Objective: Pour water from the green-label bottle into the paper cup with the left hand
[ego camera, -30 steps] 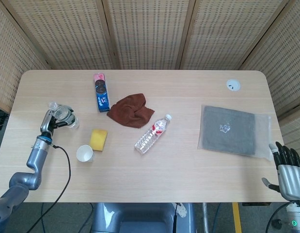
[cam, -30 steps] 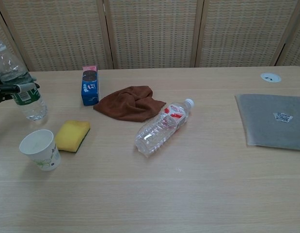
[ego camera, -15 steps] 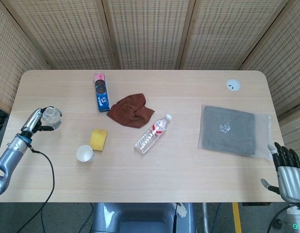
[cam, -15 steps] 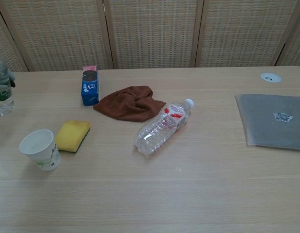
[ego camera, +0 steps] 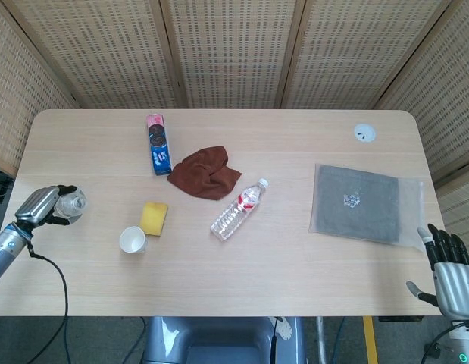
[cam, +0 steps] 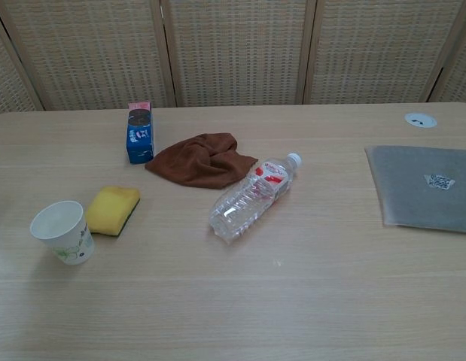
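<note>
The green-label bottle (ego camera: 70, 203) is at the table's far left edge in the head view, seen from above, and its label does not show there. My left hand (ego camera: 39, 205) grips it from the left side. The white paper cup (ego camera: 132, 240) stands upright to the right of that hand and nearer the table's front, well apart from it. The chest view shows the same cup (cam: 62, 232), but neither the bottle nor either hand. My right hand (ego camera: 445, 268) hangs off the table's front right corner, fingers apart and holding nothing.
A yellow sponge (ego camera: 154, 218) lies right beside the cup. A red-label bottle (ego camera: 238, 210) lies on its side mid-table, below a brown cloth (ego camera: 206, 173). A blue cookie pack (ego camera: 158, 143), a grey pouch (ego camera: 364, 203) and a white disc (ego camera: 364, 133) sit farther off.
My left hand has carried the green-label bottle leftward, away from the cup, toward the table's left edge. The bottle has left the chest view. The right hand has stayed put.
</note>
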Robot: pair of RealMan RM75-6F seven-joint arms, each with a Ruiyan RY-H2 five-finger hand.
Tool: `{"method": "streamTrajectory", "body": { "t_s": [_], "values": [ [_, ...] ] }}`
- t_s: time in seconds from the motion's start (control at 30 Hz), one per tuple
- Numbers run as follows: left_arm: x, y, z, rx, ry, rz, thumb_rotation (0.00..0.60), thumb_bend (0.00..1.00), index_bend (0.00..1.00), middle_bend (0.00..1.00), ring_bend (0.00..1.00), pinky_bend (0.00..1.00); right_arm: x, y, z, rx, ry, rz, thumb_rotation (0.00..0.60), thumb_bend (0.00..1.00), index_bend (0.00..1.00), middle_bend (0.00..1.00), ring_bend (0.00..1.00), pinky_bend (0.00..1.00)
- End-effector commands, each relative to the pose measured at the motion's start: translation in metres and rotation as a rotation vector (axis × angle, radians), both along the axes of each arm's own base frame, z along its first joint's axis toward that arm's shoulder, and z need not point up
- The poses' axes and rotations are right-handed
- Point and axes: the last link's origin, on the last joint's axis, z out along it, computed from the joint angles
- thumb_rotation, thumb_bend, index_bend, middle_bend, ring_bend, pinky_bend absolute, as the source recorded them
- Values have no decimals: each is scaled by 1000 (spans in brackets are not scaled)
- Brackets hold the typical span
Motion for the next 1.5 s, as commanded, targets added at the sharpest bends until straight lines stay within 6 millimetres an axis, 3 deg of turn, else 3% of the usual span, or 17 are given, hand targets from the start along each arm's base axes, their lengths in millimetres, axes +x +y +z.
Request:
{"method": "streamTrajectory", "body": {
  "t_s": [0.03,0.4,0.83,1.5],
  "values": [
    [6,-7,-2,-13,147,-74,600,530,551,451,311,365,1,1,1,-3,-2,6,600,0,0,0,0,0],
    [14,-10,-9,-26,383,-145,600,530,551,451,311,370,1,5,8,-23,-20,15,600,0,0,0,0,0],
    [16,-14,-41,-74,424,-141,600,529,551,451,311,377,1,6,10,-29,-28,18,600,0,0,0,0,0],
    [30,-9,-52,-93,494,-186,600,530,551,451,311,377,1,6,11,-29,-31,14,600,0,0,0,0,0]
  ]
}}
